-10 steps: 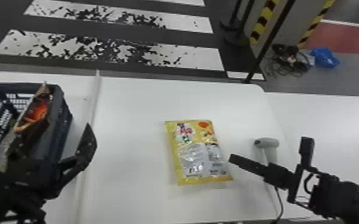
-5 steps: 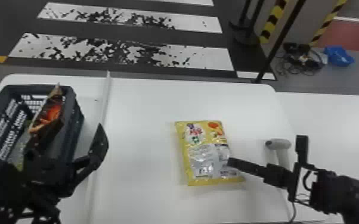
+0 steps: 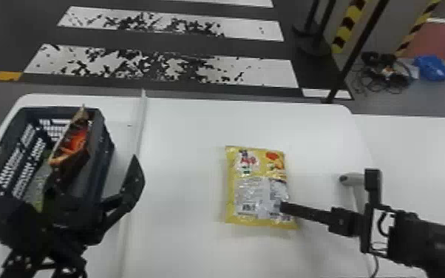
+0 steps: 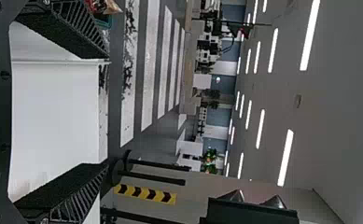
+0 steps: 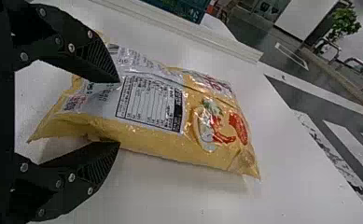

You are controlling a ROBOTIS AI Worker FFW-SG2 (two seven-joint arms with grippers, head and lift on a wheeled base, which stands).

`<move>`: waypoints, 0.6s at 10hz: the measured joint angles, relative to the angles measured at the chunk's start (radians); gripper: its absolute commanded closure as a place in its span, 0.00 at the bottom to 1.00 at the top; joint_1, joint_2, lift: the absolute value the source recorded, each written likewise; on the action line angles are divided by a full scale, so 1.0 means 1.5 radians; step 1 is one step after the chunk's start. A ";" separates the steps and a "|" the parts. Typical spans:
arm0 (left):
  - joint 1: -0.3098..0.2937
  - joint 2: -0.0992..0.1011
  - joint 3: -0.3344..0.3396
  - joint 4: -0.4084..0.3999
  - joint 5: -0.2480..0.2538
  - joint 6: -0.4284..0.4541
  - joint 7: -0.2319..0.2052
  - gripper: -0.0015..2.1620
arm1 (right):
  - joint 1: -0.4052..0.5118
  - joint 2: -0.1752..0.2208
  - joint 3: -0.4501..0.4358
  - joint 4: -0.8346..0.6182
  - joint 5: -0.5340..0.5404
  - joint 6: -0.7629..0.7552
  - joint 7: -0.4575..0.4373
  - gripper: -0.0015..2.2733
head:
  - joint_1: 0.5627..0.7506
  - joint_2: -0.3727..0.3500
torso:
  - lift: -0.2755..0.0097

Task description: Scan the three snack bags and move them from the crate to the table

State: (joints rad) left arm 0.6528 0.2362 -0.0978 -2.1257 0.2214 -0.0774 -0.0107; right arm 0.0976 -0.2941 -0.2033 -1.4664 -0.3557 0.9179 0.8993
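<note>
Jaws of the right gripper [image 5: 119, 112] spread, nothing pinched; one finger lies over the printed back of the yellow snack bag [image 3: 257, 185], the other beside its long edge — contact cannot be confirmed. Bag lies flat on the white table [image 3: 181, 148], printed back up, barcodes at the end nearer the robot; film glossy and creased, body plump.

Handling estimate: light, soft, probably slippery on its shiny film; contents likely crushable, so a slow, moderate squeeze is advised. Best hold is across the filled middle, from both long edges; the flat end seam would probably fold or let the bag swing (and fingers near that end could mask a barcode).

Farther out, the scanner [image 3: 349, 179] rests on the table, to the robot's right of the bag, apart from it. On the other side, beyond the raised strip [image 3: 136, 148], sits the dark crate [image 3: 103, 155]; an orange-and-dark bag [image 3: 75, 144] leans steeply inside it, with a greenish bag [image 3: 38, 183] lower down, partly hidden. Left gripper [image 4: 108, 110] at the crate's near end, its jaws wide apart and empty.

Judged stage: one bag out, two left to shift; whether the yellow one has been scanned cannot be told.
</note>
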 measured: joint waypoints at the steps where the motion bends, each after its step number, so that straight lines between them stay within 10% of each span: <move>1: 0.000 0.000 -0.001 0.001 0.000 0.000 0.000 0.02 | 0.004 0.000 0.003 -0.001 0.003 -0.017 0.004 0.99 | 0.70 0.40 | 0.75; 6: 0.010 0.001 -0.004 -0.002 0.001 -0.013 0.000 0.02 | 0.050 0.002 -0.036 -0.059 -0.049 -0.024 -0.011 0.99 | 0.70 0.38 | 0.75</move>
State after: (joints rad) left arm 0.6673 0.2374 -0.1033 -2.1286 0.2224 -0.0968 -0.0107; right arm 0.1728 -0.2909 -0.2566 -1.5549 -0.4286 0.8820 0.8821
